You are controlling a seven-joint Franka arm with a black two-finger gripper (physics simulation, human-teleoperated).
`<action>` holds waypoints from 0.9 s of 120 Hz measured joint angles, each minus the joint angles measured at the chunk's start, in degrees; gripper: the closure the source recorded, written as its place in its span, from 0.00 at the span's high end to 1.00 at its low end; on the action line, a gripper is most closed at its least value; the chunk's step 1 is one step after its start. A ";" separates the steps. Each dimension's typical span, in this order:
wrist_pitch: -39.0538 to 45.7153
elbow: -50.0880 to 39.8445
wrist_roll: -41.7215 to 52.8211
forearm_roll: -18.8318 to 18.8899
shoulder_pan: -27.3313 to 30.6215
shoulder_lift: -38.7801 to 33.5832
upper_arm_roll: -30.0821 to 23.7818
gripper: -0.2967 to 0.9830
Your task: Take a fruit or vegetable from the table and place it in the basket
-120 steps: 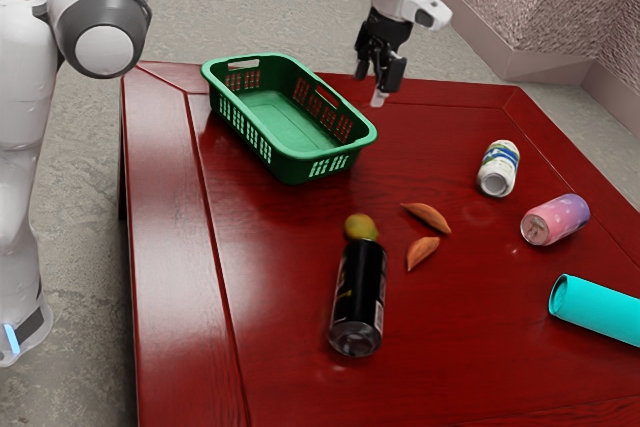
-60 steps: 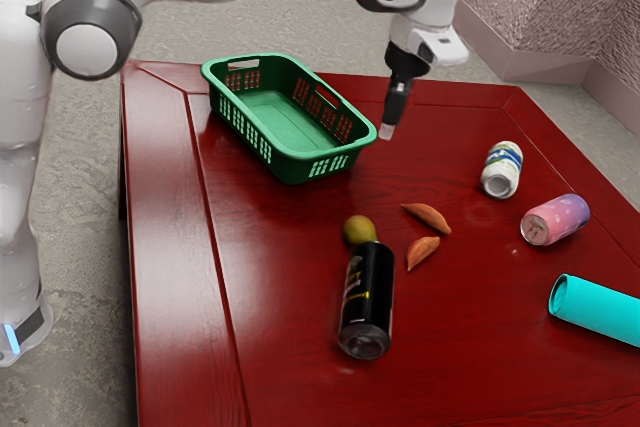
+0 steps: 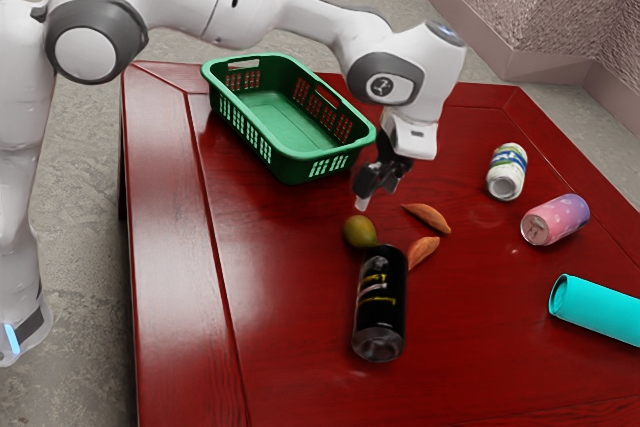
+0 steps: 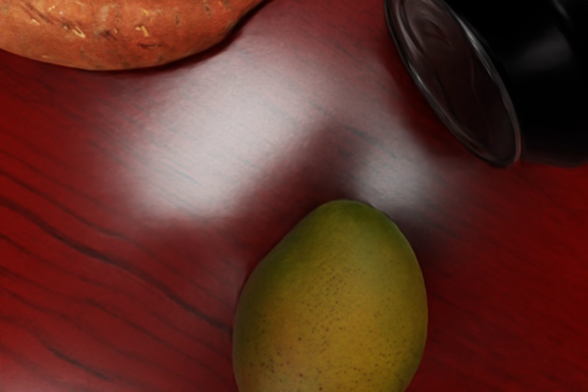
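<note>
Since the earlier frame, we had brought the arm (image 3: 400, 67) lower and the jaws in from beside the basket (image 3: 236, 125) to just over the mango (image 3: 361, 231). The black can (image 3: 380, 312) had rolled a little toward the exterior view's right, and the white can (image 3: 507, 171) had shifted slightly the same way (a smaller change, but readable).

State of jaws: they stood open. In the exterior view they were above the tabletop (image 3: 290, 347), near the mango.

Position of mango: on the tabletop, outside the basket, green at one end and yellower over the rest (finely speckled in the wrist view). The black can lay on its side near it, one end toward the fruit. We logged two sweet potatoes close by: one (image 3: 428, 216) farther from the black can, the other (image 3: 424, 250) just beside it.

Well apart, toward the exterior view's right, lay a pink can (image 3: 556, 219) and a turquoise cylinder (image 3: 600, 311), both on their sides.
</note>
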 joint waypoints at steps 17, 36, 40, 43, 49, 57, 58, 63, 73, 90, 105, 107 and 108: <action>2.46 -2.00 3.58 0.03 0.05 0.78 -0.24 0.77; 4.05 -2.21 7.54 0.73 0.09 2.11 -1.23 0.77; 4.25 -2.21 8.38 0.90 0.08 2.32 -1.36 0.77; 4.39 -2.21 8.98 1.04 0.08 2.42 -1.41 0.77; 4.61 -2.21 10.10 1.29 0.08 2.67 -1.45 0.77; 4.84 -2.21 11.44 1.50 0.09 3.05 -1.44 0.77; 4.86 -2.21 11.59 1.52 0.10 3.14 -1.44 0.77; 4.97 -2.21 12.34 1.60 0.09 3.75 -1.40 0.77; 5.27 -2.22 13.68 1.66 0.10 4.81 -1.34 0.77; 5.98 -2.22 15.53 1.70 0.18 6.67 -1.33 0.77; 6.63 -2.22 16.71 1.60 0.19 7.61 -1.33 0.69; 6.72 -2.21 16.81 1.59 0.19 7.66 -1.33 0.67; 6.77 -2.21 16.86 1.58 0.19 7.67 -1.32 0.67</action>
